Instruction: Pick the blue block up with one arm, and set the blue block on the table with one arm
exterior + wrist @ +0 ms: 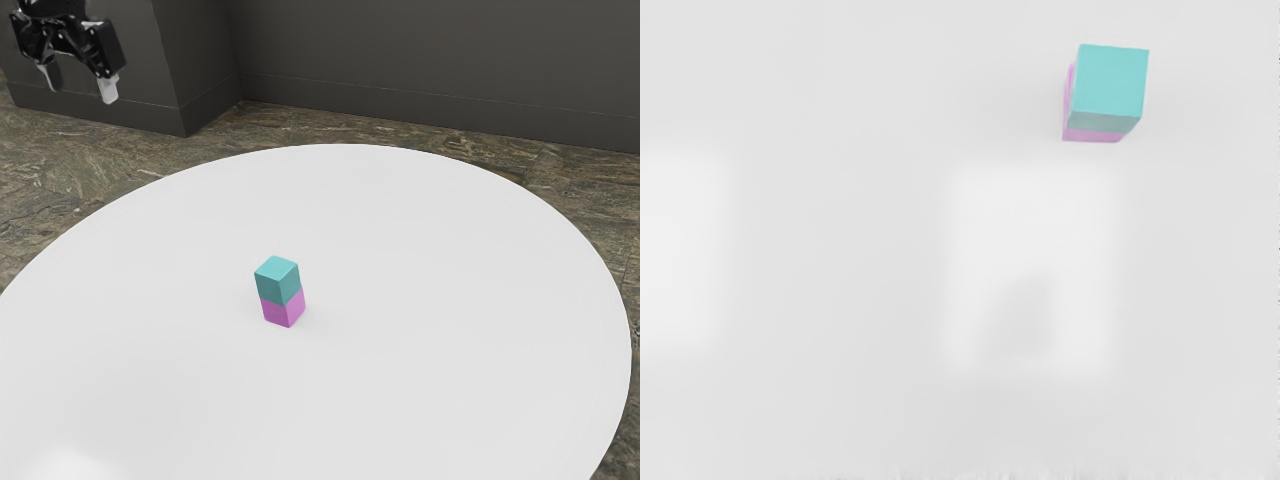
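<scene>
1. Hold the gripper [79, 88] up in the air at the exterior view's upper left, out beyond the rim of the tabletop [430, 380] in that view, well apart from the blocks.
2. Have both fingers [108, 90] spread wide, with a plain gap between the pale tips.
3. See the blue block [278, 279] sitting upright on top of the pink block [284, 308], touching it, with sides closely lined up.
4. Find this little stack well inside the tabletop's curved edge, somewhat toward the exterior view's left from the middle.
5. Call the blue block more teal than deep blue, with a lighter top face and darker sides.
6. Look down from the hand onto the same pair, with the blue block's top showing fully and parts of the pink block peeking out beneath.
7. Notice a bright patch [1030, 220] on the white surface near the stack, with a faint grey shadow [1025, 320] in it, and another bright patch [675, 250] farther from the blocks.
8. Make out brown, streaky floor [530, 165] past the tabletop's far edge, then a dark grey wall [420, 60] behind.
</scene>
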Robot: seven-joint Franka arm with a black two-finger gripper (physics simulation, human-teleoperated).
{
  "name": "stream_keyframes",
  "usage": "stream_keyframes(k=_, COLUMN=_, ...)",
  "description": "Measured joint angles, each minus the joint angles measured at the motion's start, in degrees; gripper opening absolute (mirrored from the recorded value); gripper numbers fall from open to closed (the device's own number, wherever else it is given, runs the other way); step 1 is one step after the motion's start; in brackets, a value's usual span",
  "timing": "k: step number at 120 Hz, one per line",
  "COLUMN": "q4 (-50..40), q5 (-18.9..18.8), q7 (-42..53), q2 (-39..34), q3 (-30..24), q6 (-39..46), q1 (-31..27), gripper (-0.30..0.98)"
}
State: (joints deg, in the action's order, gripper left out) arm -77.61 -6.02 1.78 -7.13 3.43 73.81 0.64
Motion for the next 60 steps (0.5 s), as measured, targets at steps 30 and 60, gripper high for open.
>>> stream_keyframes(k=30, q4=-1.94, q5=2.7, q7=0.24, q2=8.94, q3=-1.86, q6=4.9, q1=0.32, gripper=0.69)
stream_keyframes(k=60, q4=-20.77, q5=5.44, q7=0.43, q2=9.5, q3=-1.74, q6=23.57, q1=3.09, gripper=0.69)
